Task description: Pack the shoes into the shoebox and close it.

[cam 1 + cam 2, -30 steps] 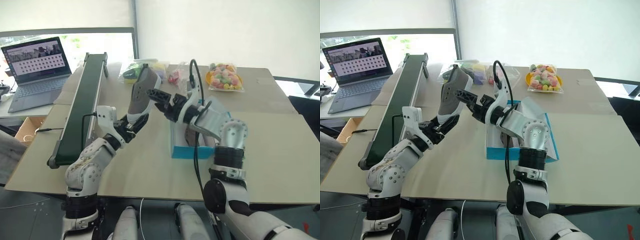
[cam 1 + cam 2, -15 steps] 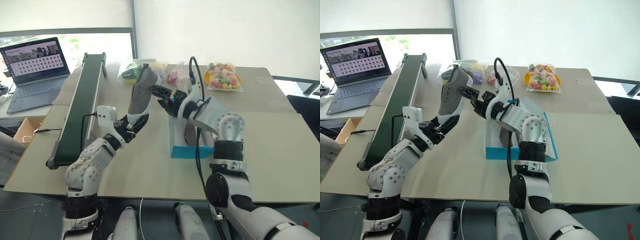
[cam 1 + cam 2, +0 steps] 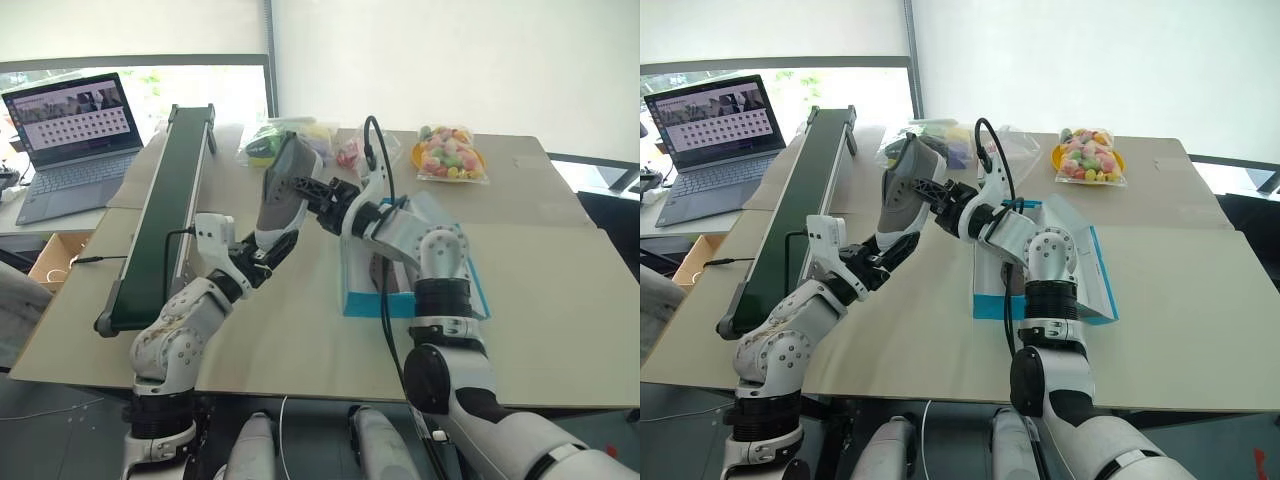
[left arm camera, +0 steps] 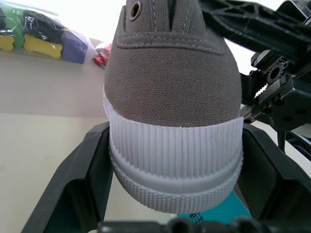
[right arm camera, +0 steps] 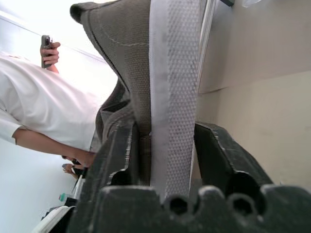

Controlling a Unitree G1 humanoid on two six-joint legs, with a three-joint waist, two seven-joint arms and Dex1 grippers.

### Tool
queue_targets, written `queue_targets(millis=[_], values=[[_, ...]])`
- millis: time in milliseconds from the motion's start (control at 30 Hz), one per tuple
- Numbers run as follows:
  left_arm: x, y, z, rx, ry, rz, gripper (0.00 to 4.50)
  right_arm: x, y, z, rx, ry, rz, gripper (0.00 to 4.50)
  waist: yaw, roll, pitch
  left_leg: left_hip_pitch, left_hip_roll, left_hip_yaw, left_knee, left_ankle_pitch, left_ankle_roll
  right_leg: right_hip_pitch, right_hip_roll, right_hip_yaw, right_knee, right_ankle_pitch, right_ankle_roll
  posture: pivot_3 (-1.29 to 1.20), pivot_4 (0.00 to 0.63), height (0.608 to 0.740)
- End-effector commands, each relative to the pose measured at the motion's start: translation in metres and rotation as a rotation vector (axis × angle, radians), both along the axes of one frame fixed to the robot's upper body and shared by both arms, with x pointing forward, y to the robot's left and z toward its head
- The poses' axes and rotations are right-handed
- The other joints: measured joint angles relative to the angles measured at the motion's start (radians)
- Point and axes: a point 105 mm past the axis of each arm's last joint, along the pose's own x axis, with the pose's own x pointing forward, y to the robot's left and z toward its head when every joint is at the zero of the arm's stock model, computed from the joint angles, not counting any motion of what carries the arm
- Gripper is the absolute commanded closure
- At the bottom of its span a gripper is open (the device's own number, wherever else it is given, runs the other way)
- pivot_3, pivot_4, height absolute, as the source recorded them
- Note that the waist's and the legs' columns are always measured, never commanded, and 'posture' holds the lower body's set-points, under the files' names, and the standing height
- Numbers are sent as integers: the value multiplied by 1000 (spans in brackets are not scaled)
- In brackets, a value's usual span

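A grey shoe with a pale sole stands almost upright in the air over the table, left of the shoebox. My left gripper is shut on its white ribbed toe cap, one black finger on each side. My right gripper reaches in from the right and is shut on the shoe higher up, its fingers clamping the upper and sole edge. The blue shoebox lies open on the table under my right arm. A second grey shoe lies inside it, partly hidden by the arm.
A long dark-green conveyor runs along the table's left side, with a laptop beyond it. Clear snack bags and toy bags sit at the far edge. A person in a white shirt stands holding a phone.
My right gripper has moved left to the raised shoe and closed on it. The left gripper and the shoe have stayed in place.
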Motion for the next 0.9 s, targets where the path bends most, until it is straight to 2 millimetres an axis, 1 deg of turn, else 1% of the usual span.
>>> queue_targets(millis=[33, 167, 233, 267, 300, 333, 367, 433, 533, 600, 633, 700, 767, 833, 900], values=[[-3, -6, 9, 37, -50, -15, 1390, -11, 5, 26, 32, -96, 32, 3076, 0, 0, 0, 0, 0, 0, 0, 0, 0, 0, 0, 0, 0, 0, 0, 0, 150, 740], [-5, -9, 11, 35, -67, -32, 1390, -13, 6, 33, 66, -91, 22, 3076, 0, 0, 0, 0, 0, 0, 0, 0, 0, 0, 0, 0, 0, 0, 0, 0, 150, 740], [-6, -11, 12, 25, -75, -49, 490, -12, 5, 37, 85, -90, 5, 3127, 0, 0, 0, 0, 0, 0, 0, 0, 0, 0, 0, 0, 0, 0, 0, 0, 150, 740], [-7, -13, 12, 30, -75, -59, 247, -12, 4, 39, 93, -92, -6, 3127, 0, 0, 0, 0, 0, 0, 0, 0, 0, 0, 0, 0, 0, 0, 0, 0, 150, 740], [-7, -14, 11, 44, -74, -58, 114, -10, 1, 43, 101, -100, -29, 3127, 1, 0, 0, 0, 0, 0, 0, 0, 0, 0, 0, 0, -1, 0, 0, 0, 150, 740], [-6, -14, 9, 55, -72, -55, 114, -8, -3, 47, 108, -109, -59, 3127, 1, 0, 0, 0, 0, 0, 0, 0, 0, 0, 0, 0, -1, 0, 0, 0, 150, 740], [-6, -15, 8, 59, -71, -54, 114, -5, -9, 51, 111, -118, -92, 3127, 1, 0, 0, 0, 0, 0, 0, 0, 0, 0, 0, 0, -1, 0, 0, 0, 150, 740], [-7, -15, 5, 90, -71, -58, 114, 4, -28, 58, 83, -153, -173, 3127, 0, 0, 0, -1, 0, 0, 0, 0, 0, 0, 0, 0, -2, 0, 0, 0, 150, 740], [-11, -15, 1, 130, -72, -81, 114, 16, -60, 60, -58, -189, -251, 3127, 2, 1, 1, -1, 0, 0, 0, 0, 0, 0, 0, 0, -2, 0, 0, 0, 150, 740], [-15, -16, -2, 162, -71, -108, 114, 19, -81, 55, -191, -176, -275, 3127, 5, 1, 1, -2, 0, 0, -1, -1, -1, 0, 0, 0, -4, 0, 0, 0, 150, 740], [-16, -16, -3, 171, -70, -116, 114, 20, -86, 53, -230, -173, -278, 3127, 6, 1, 1, -3, 0, 0, -1, -1, -1, 0, 0, 0, -4, 0, 0, 0, 150, 740], [-19, -15, -5, 199, -73, -140, 114, 17, -105, 38, -409, -132, -260, 3127, 4, 2, 1, -3, 0, 1, -1, -2, -3, 0, 0, 0, -6, 0, 0, 0, 150, 740], [-20, -15, -7, 215, -71, -155, 114, 12, -121, 27, -528, -89, -242, 3127, 1, 2, 1, -3, 0, 1, -1, -2, -3, 0, -1, 0, -7, 0, 0, 0, 150, 740], [-21, -15, -9, 219, -68, -162, 114, 9, -129, 21, -572, -38, -227, 3127, -3, 2, 1, -3, 0, 1, -1, -2, -3, -1, -1, 0, -6, 0, 0, 0, 150, 740], [-21, -16, -11, 219, -64, -166, 114, 6, -135, 7, -628, 37, -215, 3127, -5, 3, 2, -3, 0, 1, -1, -1, -2, -2, 0, 0, -6, 0, 0, 0, 150, 740]])
